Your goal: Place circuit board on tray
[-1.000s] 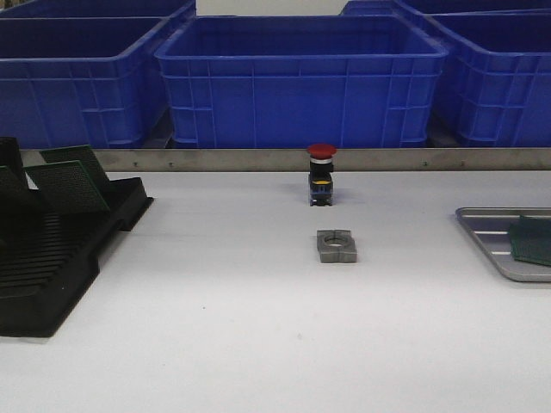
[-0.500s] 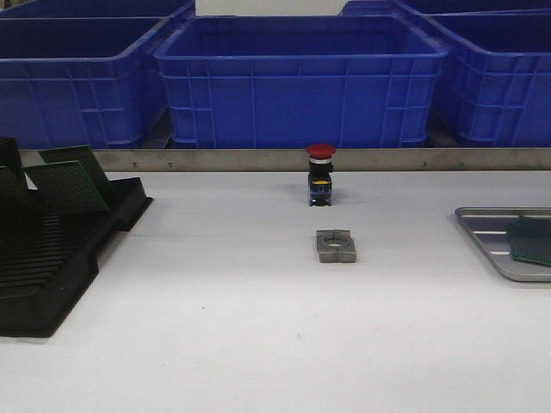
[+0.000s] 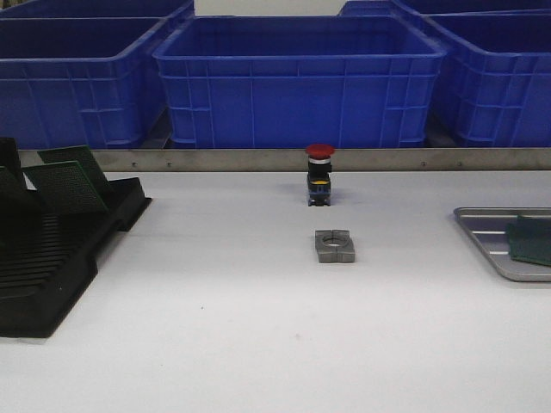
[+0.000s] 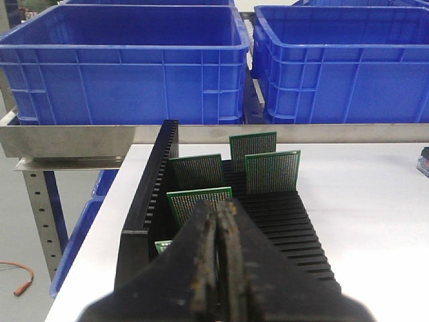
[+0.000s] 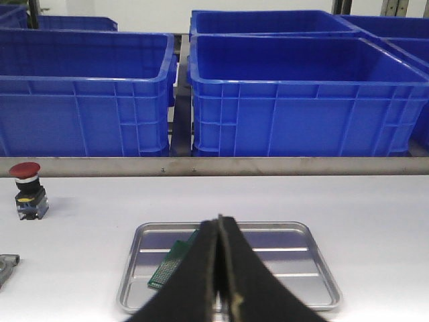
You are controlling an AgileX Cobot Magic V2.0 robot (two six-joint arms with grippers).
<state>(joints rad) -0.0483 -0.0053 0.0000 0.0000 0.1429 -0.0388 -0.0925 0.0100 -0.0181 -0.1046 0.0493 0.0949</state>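
Note:
The silver tray [image 3: 484,225] lies at the table's right edge with a green circuit board [image 3: 529,240] flat in it. In the right wrist view the tray [image 5: 308,265] and the board [image 5: 171,263] lie just beyond my right gripper [image 5: 220,220], which is shut and empty. A black slotted rack [image 3: 52,258] at the left holds several upright green circuit boards [image 3: 67,185]. In the left wrist view my left gripper [image 4: 217,204] is shut and empty, right in front of the rack [image 4: 144,201] and its boards [image 4: 271,171]. Neither gripper shows in the front view.
A red-capped push button [image 3: 319,175] stands at the table's middle back, with a small grey metal block [image 3: 334,246] in front of it. Blue plastic bins [image 3: 297,82] line a steel rail behind the table. The button also shows in the right wrist view [image 5: 28,191].
The front view has shifted very slightly; the tray and its board sit a little further left in the picture. Nothing on the table has moved.

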